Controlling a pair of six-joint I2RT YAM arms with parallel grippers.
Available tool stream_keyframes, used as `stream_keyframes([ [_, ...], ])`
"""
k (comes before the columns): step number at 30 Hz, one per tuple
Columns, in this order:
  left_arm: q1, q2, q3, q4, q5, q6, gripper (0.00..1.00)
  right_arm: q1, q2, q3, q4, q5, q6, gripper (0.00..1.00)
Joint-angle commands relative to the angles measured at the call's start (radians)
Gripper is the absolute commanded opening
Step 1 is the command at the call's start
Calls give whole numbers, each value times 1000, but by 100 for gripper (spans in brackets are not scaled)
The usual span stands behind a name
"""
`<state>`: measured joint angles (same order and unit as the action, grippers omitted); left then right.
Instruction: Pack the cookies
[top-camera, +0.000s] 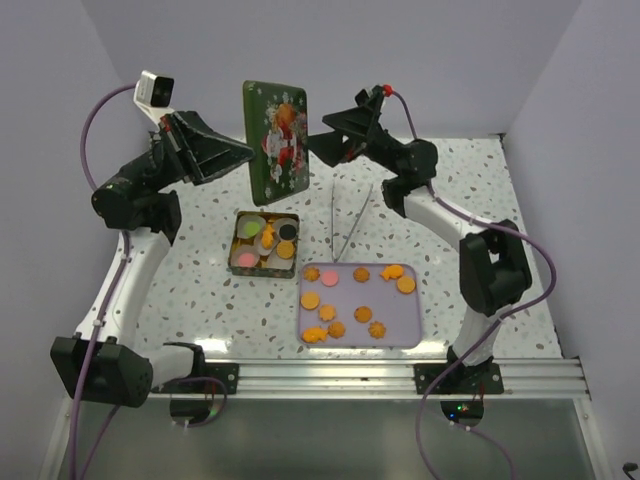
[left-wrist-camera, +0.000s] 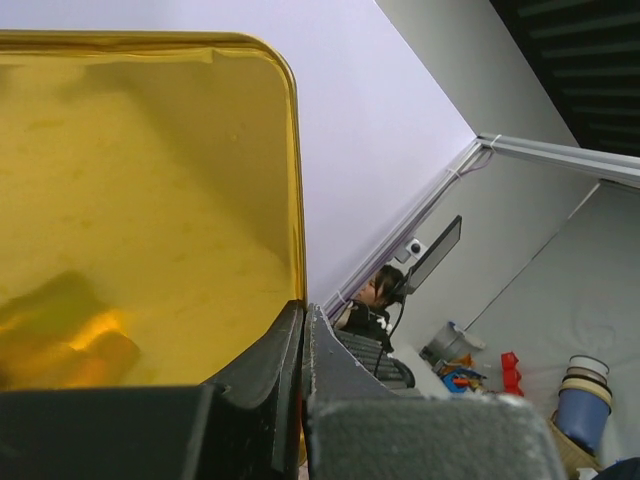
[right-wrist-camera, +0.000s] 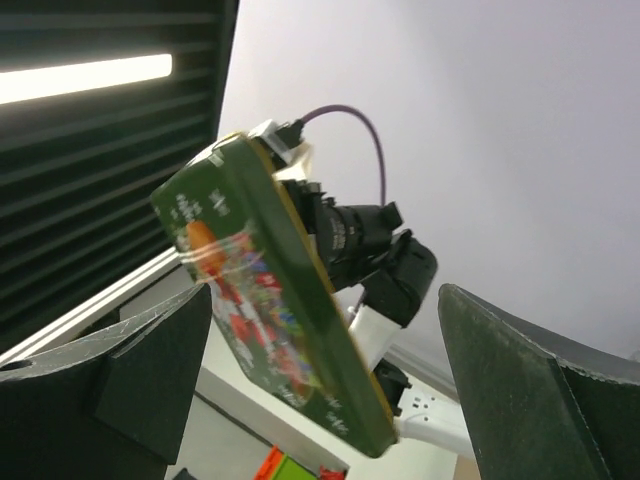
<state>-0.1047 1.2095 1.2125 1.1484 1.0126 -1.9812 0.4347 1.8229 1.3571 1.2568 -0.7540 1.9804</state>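
Observation:
Several orange cookies (top-camera: 363, 313) and one pink round (top-camera: 329, 277) lie on a lilac tray (top-camera: 410, 325). More cookies, among them pink, green and dark rounds, sit in an open tin box (top-camera: 264, 262). My left gripper (top-camera: 248, 156) is shut on the edge of the tin's green picture lid (top-camera: 275, 135) and holds it upright in the air. In the left wrist view the gripper (left-wrist-camera: 305, 318) pinches the lid's golden inside (left-wrist-camera: 150, 200). My right gripper (top-camera: 322, 142) is open at the lid's right edge. In the right wrist view the gripper (right-wrist-camera: 325, 295) straddles the lid (right-wrist-camera: 270, 300) without touching it.
Metal tweezers (top-camera: 343, 225) lie on the speckled table between the tin box and the right arm. White walls stand on the left, back and right. The arm bases and a rail run along the near edge.

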Motion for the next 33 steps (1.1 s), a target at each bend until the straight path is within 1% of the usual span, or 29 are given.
stream_keyframes([
  [1,5,10,-8,123,-60,-140,0,27,-5,74,359,33,129,99],
  [5,5,39,2,135,-62,-145,0,73,3,103,360,50,130,98],
  [8,5,56,-1,157,-68,-162,0,102,0,117,360,61,127,92],
  [9,3,62,-2,175,-74,-168,0,107,-5,113,359,62,120,89],
  [10,5,70,-2,181,-78,-183,0,113,-16,106,360,65,117,83],
  [12,5,76,1,192,-86,-191,0,111,-37,68,359,73,101,73],
  [13,5,81,2,192,-88,-199,0,111,-60,53,360,73,95,65],
  [16,7,90,25,186,-85,-211,0,110,-112,-10,357,62,78,54],
  [18,7,91,28,182,-77,-218,0,110,-137,-65,357,64,63,51],
  [20,7,88,21,163,-66,-223,0,108,-169,-102,359,68,55,46],
  [22,7,82,-2,146,-57,-223,0,104,-186,-115,358,67,48,42],
  [23,7,79,-13,122,-46,-222,1,105,-201,-121,359,67,44,36],
  [25,7,67,-45,74,-23,-196,9,105,-214,-127,357,68,46,31],
  [27,7,55,-71,1,3,-173,11,105,-237,-139,357,64,49,21],
  [28,8,39,-99,-28,15,-138,14,105,-247,-144,354,61,48,17],
  [30,8,19,-126,-142,36,-88,18,105,-275,-173,351,51,43,10],
  [31,8,-2,-151,-183,41,-30,19,105,-286,-185,327,44,37,8],
  [33,8,-17,-163,-342,67,43,24,105,-316,-229,274,21,-15,2],
])
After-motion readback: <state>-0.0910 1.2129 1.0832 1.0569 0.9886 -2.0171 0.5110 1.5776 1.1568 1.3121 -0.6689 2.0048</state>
